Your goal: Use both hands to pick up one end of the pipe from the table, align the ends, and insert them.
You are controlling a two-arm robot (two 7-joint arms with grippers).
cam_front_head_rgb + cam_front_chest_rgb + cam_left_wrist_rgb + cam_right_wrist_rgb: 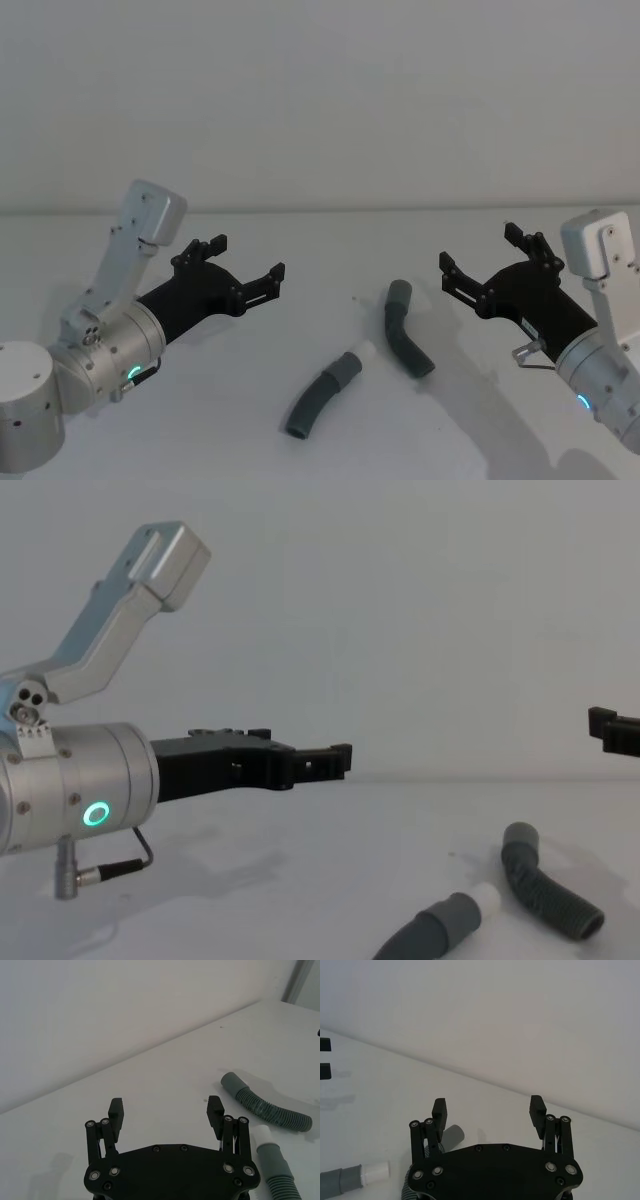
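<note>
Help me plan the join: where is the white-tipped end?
The white-tipped end lies on the table, centre in the head view, pointing at the other pipe piece just to its right.

Bare counter surrounds the pipe; left tool and right tool hang well apart, flanking it.

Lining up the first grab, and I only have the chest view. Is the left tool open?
Observer: Yes, the left tool is wide open in its wrist view, holding nothing.
Operator: And the right one? I just see a black tip at my edge.
Observer: The right tool is open too, hovering right of the bent piece.
Operator: Does the white tip touch that piece?
Observer: No, from the head view the white tip lies just short of it, with a gap between.
</note>
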